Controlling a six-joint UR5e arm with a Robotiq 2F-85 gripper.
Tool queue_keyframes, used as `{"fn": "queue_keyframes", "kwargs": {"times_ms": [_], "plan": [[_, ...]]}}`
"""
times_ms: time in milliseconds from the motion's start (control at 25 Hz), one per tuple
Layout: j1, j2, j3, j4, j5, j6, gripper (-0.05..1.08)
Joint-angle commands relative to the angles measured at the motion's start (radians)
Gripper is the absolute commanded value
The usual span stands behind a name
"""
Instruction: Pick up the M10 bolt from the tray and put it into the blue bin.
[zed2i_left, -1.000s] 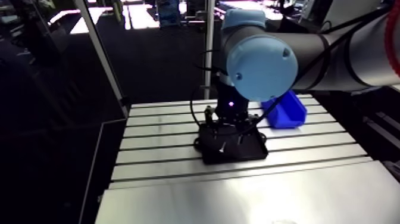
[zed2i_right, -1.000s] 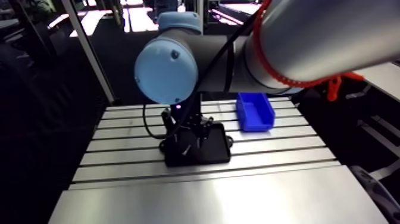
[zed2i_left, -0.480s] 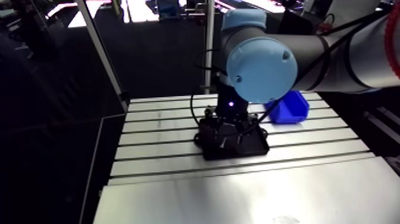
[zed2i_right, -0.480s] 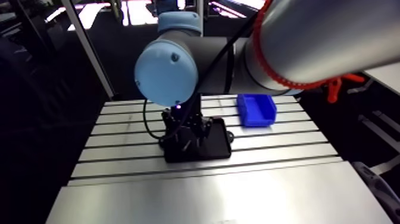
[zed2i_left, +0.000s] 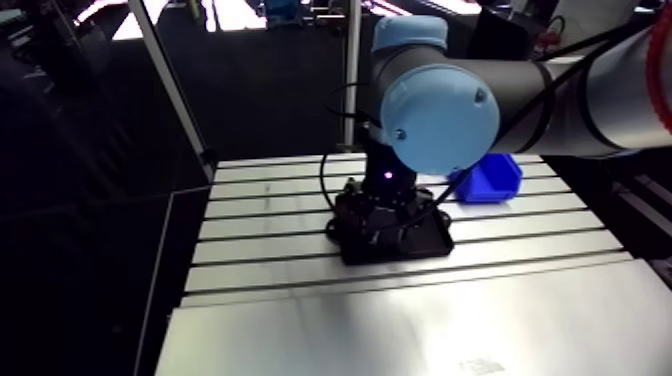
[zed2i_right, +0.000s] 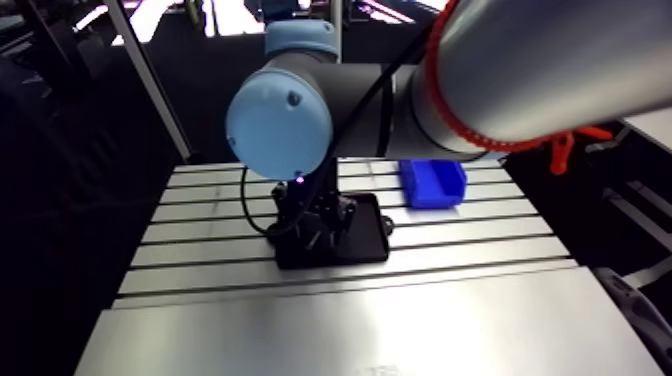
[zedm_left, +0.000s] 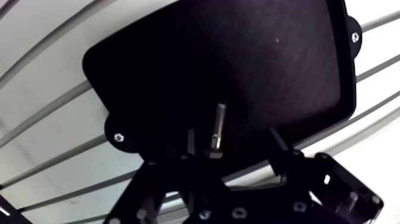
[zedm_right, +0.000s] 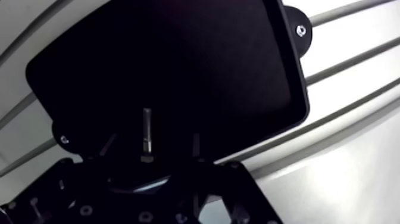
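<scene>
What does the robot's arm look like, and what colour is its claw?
The arm is a fat, round tube, shiny grey, with a big light-blue cap on its joint, round like a lid. A tiny purple light glows near its end. The claw is all black, with two thin fingers and little round screws in its body.

There is one black tray (zedm_left: 238, 59) on one slotted table (zed2i_left: 400, 320). One bolt (zedm_left: 218, 128) lies in the tray, and no other loose part shows there. The wrist view shows two small tabs on the tray's rim, each with one screw (zedm_left: 119, 137). One blue bin (zed2i_left: 490, 180) stands on the table. One gripper (zedm_left: 233, 143) shows two fingers (zedm_left: 190, 142).
</scene>
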Motion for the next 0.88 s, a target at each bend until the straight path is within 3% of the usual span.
{"fn": "queue_keyframes", "kwargs": {"times_ms": [40,880], "plan": [[0.0,0.01,0.003,-0.015,-0.002,-0.002,0.36],[0.0,0.018,0.004,-0.02,-0.005,0.0,0.56]]}}
